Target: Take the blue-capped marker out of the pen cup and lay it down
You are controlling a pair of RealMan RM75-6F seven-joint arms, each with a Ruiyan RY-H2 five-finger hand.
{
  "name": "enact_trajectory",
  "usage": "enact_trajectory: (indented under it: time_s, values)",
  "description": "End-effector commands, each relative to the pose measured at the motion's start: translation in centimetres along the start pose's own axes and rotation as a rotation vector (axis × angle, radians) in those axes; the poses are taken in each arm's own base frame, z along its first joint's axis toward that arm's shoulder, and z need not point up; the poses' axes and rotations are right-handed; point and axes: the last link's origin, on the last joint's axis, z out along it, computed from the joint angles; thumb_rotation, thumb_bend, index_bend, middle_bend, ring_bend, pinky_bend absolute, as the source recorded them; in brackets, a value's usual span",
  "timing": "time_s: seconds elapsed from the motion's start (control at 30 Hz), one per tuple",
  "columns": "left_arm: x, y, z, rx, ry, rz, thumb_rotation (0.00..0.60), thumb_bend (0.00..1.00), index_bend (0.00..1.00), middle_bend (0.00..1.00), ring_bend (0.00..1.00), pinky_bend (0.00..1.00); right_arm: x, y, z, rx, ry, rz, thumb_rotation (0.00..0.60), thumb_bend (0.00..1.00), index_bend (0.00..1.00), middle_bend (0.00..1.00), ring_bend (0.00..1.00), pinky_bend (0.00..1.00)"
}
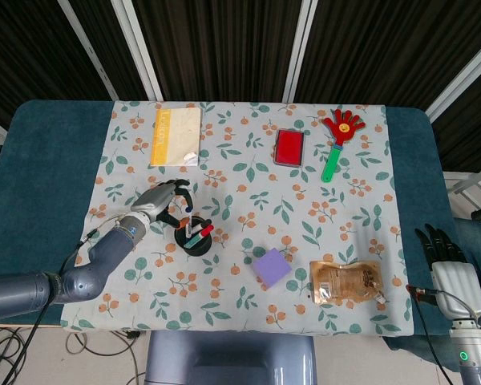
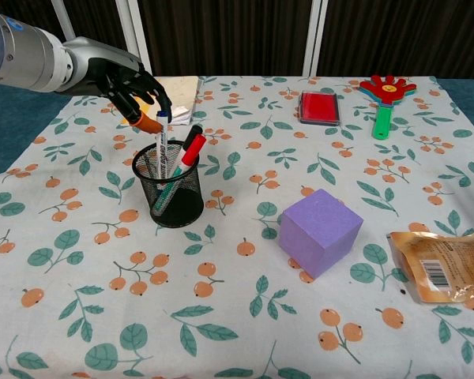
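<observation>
So the left robot hand [image 2: 122, 79] hangs just above and behind the cup [image 2: 168, 187], fingers curled loosely downward with gaps between them. It's holding nothing as far as I can see. The fingertips sit right at the blue cap of the marker [image 2: 162, 144], close to touching it, but I can't tell if there's real contact yet. My guess is it's lined up that way to pinch the cap from above, since that's poking clear of the mesh.

The marker stands nearly upright in the cup, directly under the robot hand's fingertips, cap up. Next to it, a bit further from the robot hand, are a red-capped pen [image 2: 190, 151] and a black-capped one leaning outward. They're crowded together, so a sloppy pinch could drag a neighbour along or tip the cup.

The right robot hand [image 1: 442, 250] is way off past the counter edge on the right side, parked with its fingers pointing up and slightly apart, holding nothing. Probably just kept out of the way.

Plenty of bare cloth [image 2: 79, 260] in front of the cup to lay the marker on.

Writing: the marker barrel has some print, too small to read. The snack pouch [image 2: 442, 264], far off to the right, shows a barcode. The yellow book [image 1: 175, 136] beyond the robot hand has faint lettering I can't make out.
</observation>
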Motion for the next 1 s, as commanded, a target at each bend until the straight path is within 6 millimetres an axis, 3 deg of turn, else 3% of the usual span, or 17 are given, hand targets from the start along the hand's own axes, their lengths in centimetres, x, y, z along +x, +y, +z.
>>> enact_trajectory:
  time_s: [0.03,1.0]
  values:
    - [-0.12,0.02,0.0,-0.001,-0.003,0.004,0.6,0.34,0.45,0.09,0.0,0.0,-0.04,-0.03,0.01,0.002,-0.002,0.0,0.6,0.05,0.07,0.0,0.03,0.19]
    - [-0.07,-0.12,0.1,0.012,-0.004,0.011,0.6,0.36,0.48,0.1,0.0,0.0,-0.19,0.13,0.04,-0.002,-0.008,0.001,0.6,0.05,0.08,0.0,0.03,0.19]
